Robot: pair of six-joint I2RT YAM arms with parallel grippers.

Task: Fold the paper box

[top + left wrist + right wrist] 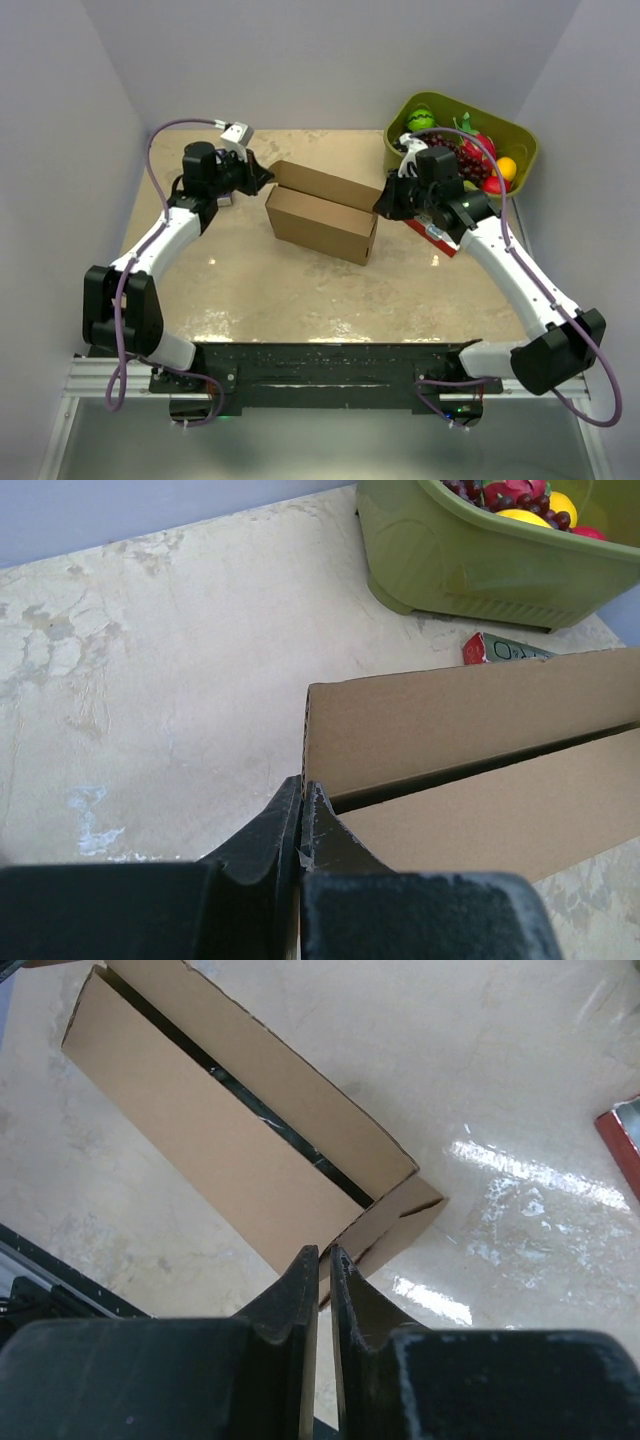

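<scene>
The paper box (320,222) is plain brown cardboard in the middle of the table, its front long panel folded down over the top and its back one standing up, with a dark slit between them. My left gripper (262,178) is at the box's left end. In the left wrist view its jaws (301,785) are shut on the box's (450,720) end edge. My right gripper (383,205) is at the box's right end. In the right wrist view it (324,1252) is nearly closed on a small end flap of the box (220,1150).
An olive-green bin (525,140) of fruit stands at the back right, also in the left wrist view (480,570). A red packet (435,238) lies under the right arm, beside the box's right end. It also shows in the left wrist view (500,648) and the right wrist view (625,1140).
</scene>
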